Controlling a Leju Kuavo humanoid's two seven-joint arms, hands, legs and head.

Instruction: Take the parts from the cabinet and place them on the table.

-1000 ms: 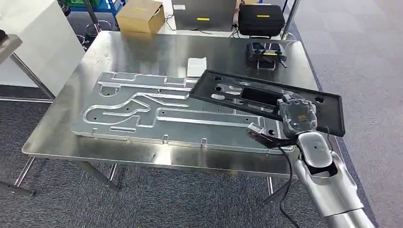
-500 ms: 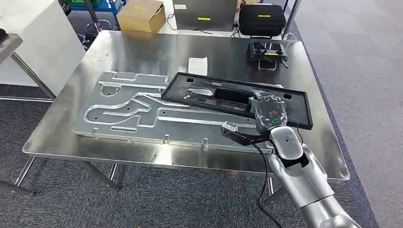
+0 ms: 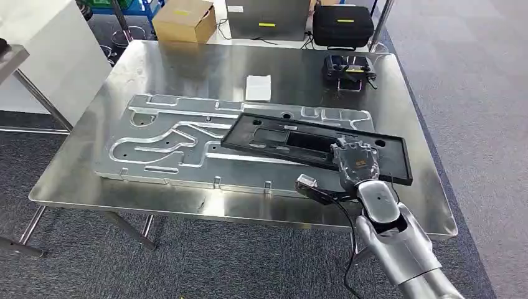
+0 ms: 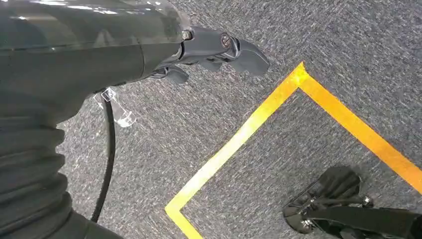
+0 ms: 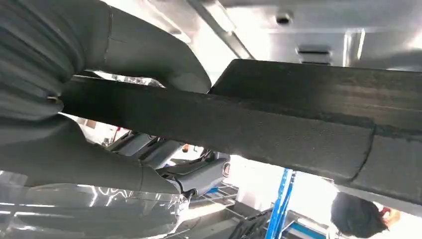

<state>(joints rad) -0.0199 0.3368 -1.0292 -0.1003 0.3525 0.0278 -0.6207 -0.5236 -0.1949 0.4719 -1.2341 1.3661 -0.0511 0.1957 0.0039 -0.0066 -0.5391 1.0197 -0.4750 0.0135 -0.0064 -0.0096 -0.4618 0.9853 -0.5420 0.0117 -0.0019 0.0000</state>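
A long black rectangular panel (image 3: 292, 140) with cut-outs lies low and nearly flat over the right half of a big machined silver plate (image 3: 168, 143) on the steel table (image 3: 187, 68). My right hand (image 3: 356, 159) grips the panel's near edge towards its right end. In the right wrist view the panel's dark edge (image 5: 278, 129) runs across the picture with my thumb (image 5: 149, 59) curved over it. My left hand (image 4: 219, 47) hangs beside my body above the carpet, fingers stretched out, holding nothing.
A white slip (image 3: 258, 87) and a black controller (image 3: 348, 67) lie at the table's far side. A cardboard box (image 3: 185, 20) and a black case (image 3: 342, 25) stand behind it. White furniture (image 3: 43, 56) stands at the left. Yellow floor tape (image 4: 249, 134) crosses the carpet.
My right hand has carried the black panel leftward and down. It was tilted and overhanging the table's right side; it now sits lower and flatter over the silver plate.
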